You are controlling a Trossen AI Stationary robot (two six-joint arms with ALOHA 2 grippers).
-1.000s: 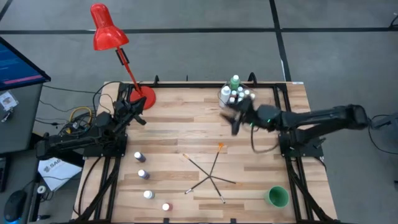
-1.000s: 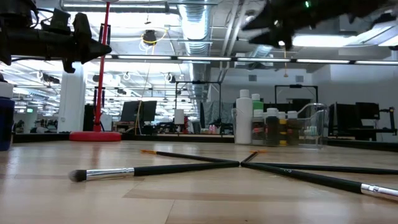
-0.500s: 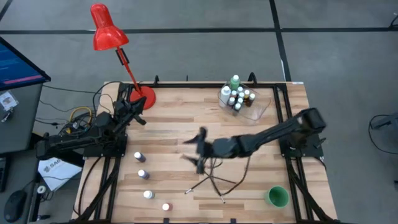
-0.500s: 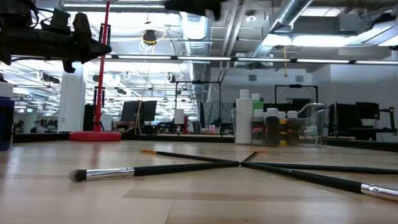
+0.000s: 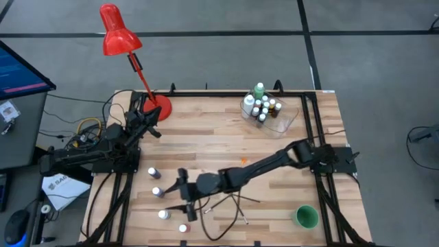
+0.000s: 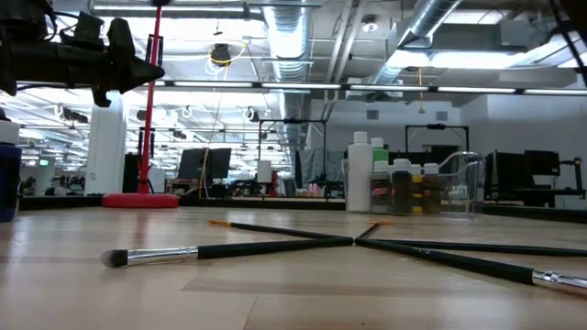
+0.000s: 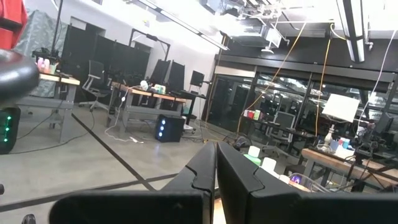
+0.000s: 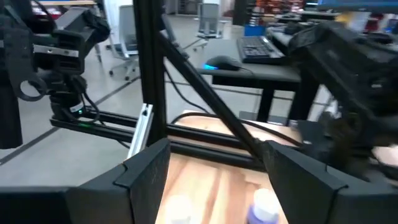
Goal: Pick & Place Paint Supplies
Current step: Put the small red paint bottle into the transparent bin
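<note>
Pale wooden slatted counter is carrying everything listed here.

Right dark six-joint arm is reaching across the counter from its right edge toward the near left corner. Right pincer is hanging with its fingers spread wide and nothing between them; in the right wrist view two white caps are showing in the gap just ahead.

Left dark arm is resting at the left edge of the counter. Left pincer is pointing toward the lamp base, its fingers pressed together on nothing.

Red desk lamp is standing beside the left pincer on a round red base.

Clear plastic tub is sitting at the far right corner, well apart from the right pincer. It is holding a taller green bottle, a taller white bottle and a cluster of small white-capped paint bottles.

Green cup is standing at the near right, well apart from the right pincer.

Thin dark paintbrushes are lying crossed on the counter under the right forearm, behind the right pincer.

Four tiny white-capped paint bottles are standing loose around the right pincer: one beyond it to the left, one just beside it, one near it, and one almost under it at the near edge.
</note>
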